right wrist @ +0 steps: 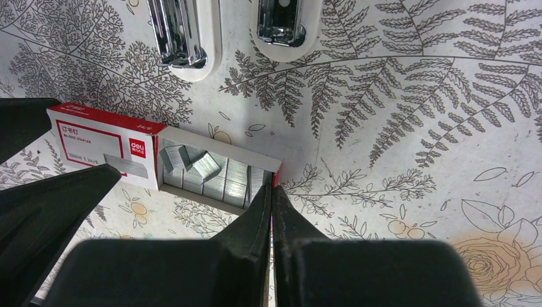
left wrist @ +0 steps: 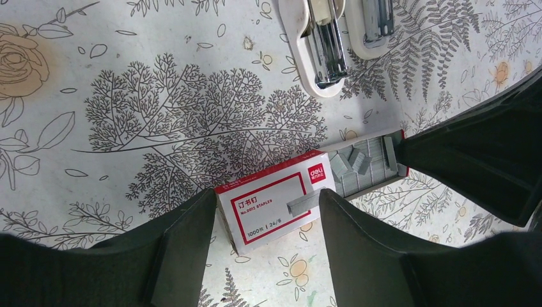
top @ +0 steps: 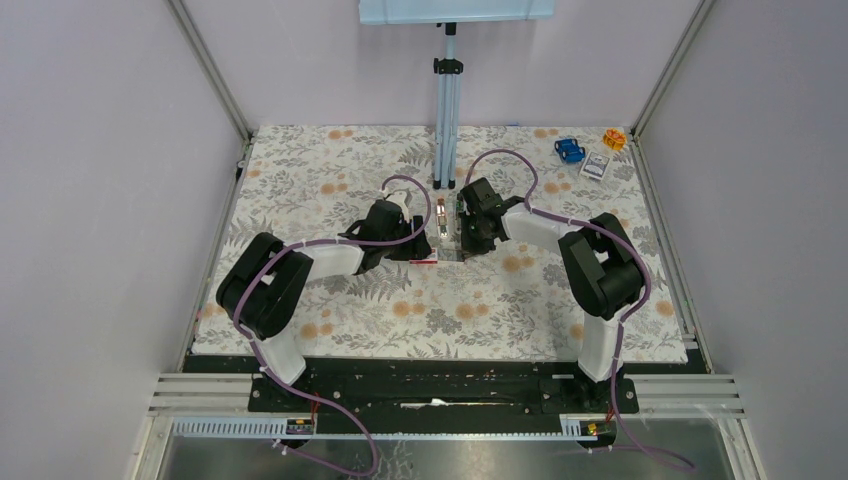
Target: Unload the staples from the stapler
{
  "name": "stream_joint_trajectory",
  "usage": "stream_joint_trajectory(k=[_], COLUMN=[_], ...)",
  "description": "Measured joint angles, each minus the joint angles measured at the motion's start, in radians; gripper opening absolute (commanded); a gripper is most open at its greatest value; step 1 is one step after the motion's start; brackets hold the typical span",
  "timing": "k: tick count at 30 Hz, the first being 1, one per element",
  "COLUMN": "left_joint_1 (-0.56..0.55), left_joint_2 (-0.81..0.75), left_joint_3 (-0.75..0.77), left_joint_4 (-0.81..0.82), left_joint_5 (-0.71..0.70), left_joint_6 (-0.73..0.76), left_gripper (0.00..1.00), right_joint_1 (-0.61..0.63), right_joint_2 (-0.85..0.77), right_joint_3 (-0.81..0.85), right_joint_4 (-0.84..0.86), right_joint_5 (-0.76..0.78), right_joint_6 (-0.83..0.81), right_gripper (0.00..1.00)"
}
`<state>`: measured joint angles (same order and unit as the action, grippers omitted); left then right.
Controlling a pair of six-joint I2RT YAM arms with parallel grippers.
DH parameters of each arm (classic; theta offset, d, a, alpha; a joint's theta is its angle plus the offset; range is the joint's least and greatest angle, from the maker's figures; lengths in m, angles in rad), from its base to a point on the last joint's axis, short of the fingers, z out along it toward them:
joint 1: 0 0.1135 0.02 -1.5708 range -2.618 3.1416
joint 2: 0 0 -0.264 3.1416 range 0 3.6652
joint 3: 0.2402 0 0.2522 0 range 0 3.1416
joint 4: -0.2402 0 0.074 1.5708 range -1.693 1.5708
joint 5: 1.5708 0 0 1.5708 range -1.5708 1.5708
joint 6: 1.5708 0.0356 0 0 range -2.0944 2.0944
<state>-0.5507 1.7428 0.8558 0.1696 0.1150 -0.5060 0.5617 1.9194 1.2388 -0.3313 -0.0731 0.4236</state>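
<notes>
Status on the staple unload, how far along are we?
Done: the stapler lies opened flat, and the box's tray is slid out of the red sleeve with staple strips inside.
In hand: the left gripper clamps the sleeve; the right gripper is shut at the tray's end wall.
Left: can't tell whether the stapler's channel is empty. If so, probably only closing the box remains.

Floral-print tablecloth (top: 400, 300) covers the work surface. At centre lies a red staple box (left wrist: 275, 201), white label with Chinese print and "1000" on it; its grey inner tray (right wrist: 220, 144) is slid partly out of one end. Upright metal pole (top: 446, 110) at far edge, pale blue panel (top: 455, 10) atop. Far right corner: blue object (top: 569, 150), orange object (top: 613, 139), small white card (top: 594, 167), close together.
</notes>
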Motion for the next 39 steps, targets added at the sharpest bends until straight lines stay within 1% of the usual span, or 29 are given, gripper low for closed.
stream_joint_trajectory(k=[16,28,39], left_joint_1=[0.000,0.000,0.000], left_joint_2=[0.000,0.001,0.001], left_joint_3=[0.000,0.000,0.000], left_joint_4=[-0.003,-0.003,-0.003], left_joint_5=[0.000,0.000,0.000], left_joint_6=[0.000,0.000,0.000], left_gripper=[0.62,0.62,0.63], right_joint_1=[0.003,0.034,0.042], right_joint_2=[0.000,0.000,0.000], right_joint_3=[0.003,0.038,0.060], right_joint_4=[-0.010,-0.045,-0.073], right_joint_5=[-0.015,-0.023,0.043], right_joint_6=[0.000,0.015,0.058], right_gripper=[0.00,0.00,0.00])
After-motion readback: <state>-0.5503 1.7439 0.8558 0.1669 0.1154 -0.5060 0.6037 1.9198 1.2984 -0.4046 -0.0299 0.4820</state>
